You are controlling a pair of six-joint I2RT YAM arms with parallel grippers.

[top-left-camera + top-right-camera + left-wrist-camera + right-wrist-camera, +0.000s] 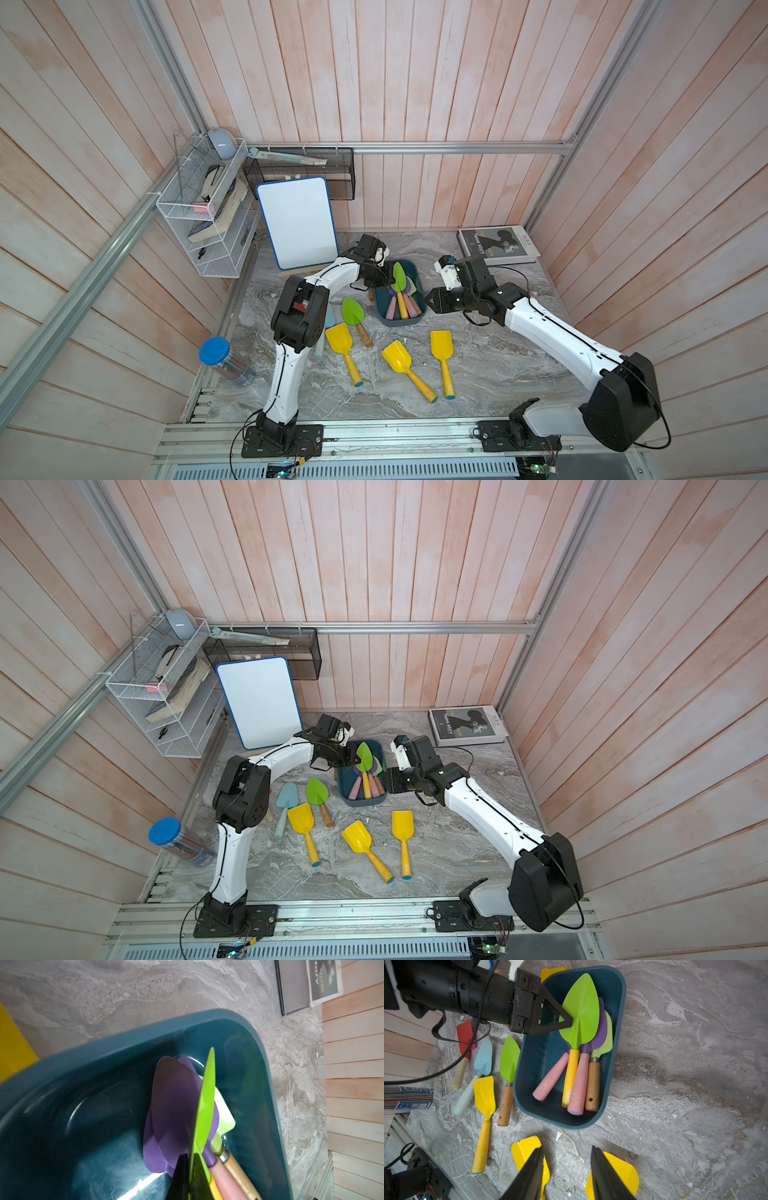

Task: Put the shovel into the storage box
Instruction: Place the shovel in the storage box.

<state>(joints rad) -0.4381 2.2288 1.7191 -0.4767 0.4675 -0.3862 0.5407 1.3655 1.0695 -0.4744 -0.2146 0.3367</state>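
The dark teal storage box [400,324] [362,803] [145,1032] [621,1022] stands mid-table. Inside lie two purple shovels with pink handles [579,1084] and a pale green one with a wooden handle [592,1084]. My left gripper [386,283] [353,761] [193,1159] [569,1020] is shut on the blade edge of a bright green shovel [399,273] [365,753] [205,1101] [581,1007]. Its yellow handle lies among the others in the box. My right gripper [430,299] [388,780] [566,1148] hangs open just right of the box, holding nothing.
On the table lie four yellow shovels [338,338] [397,358] [441,343], a green one [353,311], a light blue one [286,796] and a red one [465,1032]. A whiteboard [297,222], a book [496,245] and a blue-lidded jar [216,353] stand around them.
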